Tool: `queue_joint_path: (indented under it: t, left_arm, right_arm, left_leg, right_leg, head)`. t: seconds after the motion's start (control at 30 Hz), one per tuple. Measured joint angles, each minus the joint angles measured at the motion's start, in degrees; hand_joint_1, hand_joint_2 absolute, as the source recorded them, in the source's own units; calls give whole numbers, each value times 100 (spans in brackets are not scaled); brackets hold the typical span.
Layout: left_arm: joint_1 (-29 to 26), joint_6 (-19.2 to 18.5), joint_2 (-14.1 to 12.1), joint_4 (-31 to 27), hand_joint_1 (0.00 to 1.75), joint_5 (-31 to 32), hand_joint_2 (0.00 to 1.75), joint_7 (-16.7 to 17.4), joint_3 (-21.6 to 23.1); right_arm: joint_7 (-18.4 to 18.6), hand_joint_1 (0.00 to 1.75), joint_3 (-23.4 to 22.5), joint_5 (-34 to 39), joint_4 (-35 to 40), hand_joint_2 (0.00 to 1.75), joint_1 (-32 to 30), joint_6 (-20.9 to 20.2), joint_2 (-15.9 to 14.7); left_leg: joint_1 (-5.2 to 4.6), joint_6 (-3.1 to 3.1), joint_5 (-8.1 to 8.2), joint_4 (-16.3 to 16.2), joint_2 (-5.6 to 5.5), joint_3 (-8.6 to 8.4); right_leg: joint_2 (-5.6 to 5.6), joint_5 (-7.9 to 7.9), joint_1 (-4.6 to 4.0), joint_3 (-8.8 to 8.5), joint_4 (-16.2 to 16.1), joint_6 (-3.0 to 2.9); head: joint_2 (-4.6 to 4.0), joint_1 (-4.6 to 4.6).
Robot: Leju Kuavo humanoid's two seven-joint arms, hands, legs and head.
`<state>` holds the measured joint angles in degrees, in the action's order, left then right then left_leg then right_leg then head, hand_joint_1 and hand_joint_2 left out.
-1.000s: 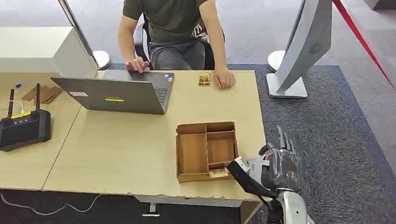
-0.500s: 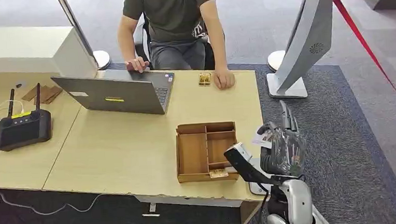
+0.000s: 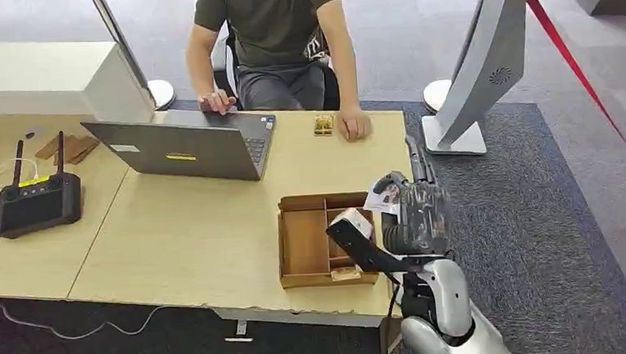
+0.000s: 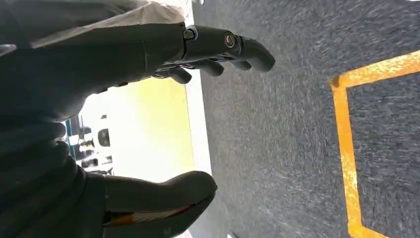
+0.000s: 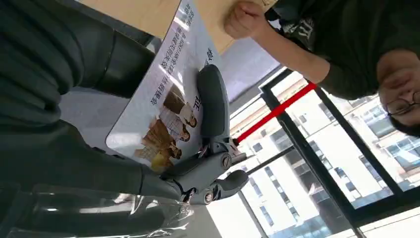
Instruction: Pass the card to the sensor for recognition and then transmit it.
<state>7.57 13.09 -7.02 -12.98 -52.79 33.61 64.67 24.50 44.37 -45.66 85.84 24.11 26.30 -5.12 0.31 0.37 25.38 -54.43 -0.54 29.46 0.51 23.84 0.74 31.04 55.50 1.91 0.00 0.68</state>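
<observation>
One card (image 5: 168, 94) sits pinched in the right hand (image 3: 414, 212); the left hand (image 4: 99, 124) hangs open-fingered, holding nothing.

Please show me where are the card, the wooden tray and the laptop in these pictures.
card (image 5: 168, 99): right wrist view, on its printed face, held by the right hand (image 3: 414, 212).
wooden tray (image 3: 304, 243): head view, on the floor of its large compartment.
laptop (image 3: 181, 150): head view, on the back of its lid.
</observation>
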Motion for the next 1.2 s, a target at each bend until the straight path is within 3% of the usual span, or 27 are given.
queue_joint_path:
  t: [0.13,0.2,0.5,1.2]
  left_arm:
    - [200,-155,42,-7,0,277,175,231,140]
    - [327,-192,74,-9,0,348,175,332,227]
    - [453,-179,138,-13,0,317,175,396,382]
    - [433,-149,144,-13,0,214,175,363,452]
  right_arm:
    - [288,175,225,279,-443,175,505,-559,293]
    - [321,175,310,393,-697,175,710,-650,444]
    - [302,175,580,450,-1401,175,1075,-619,816]
    - [345,175,853,278,-1970,175,1264,-641,1089]
  left_leg:
    - [0,-2,-5,0,-3,3]
    - [0,0,-7,0,-7,5]
    - [0,0,-5,0,-10,11]
    - [0,-1,-6,0,-8,10]
  right_leg:
    - [-2,-5,1,6,2,-2]
    - [-3,-6,1,5,2,-1]
    - [-5,-4,1,12,2,-1]
    - [-5,-5,0,13,2,-1]
  head:
    - [0,0]
    - [0,-4]
    - [0,-2]
    - [0,-2]
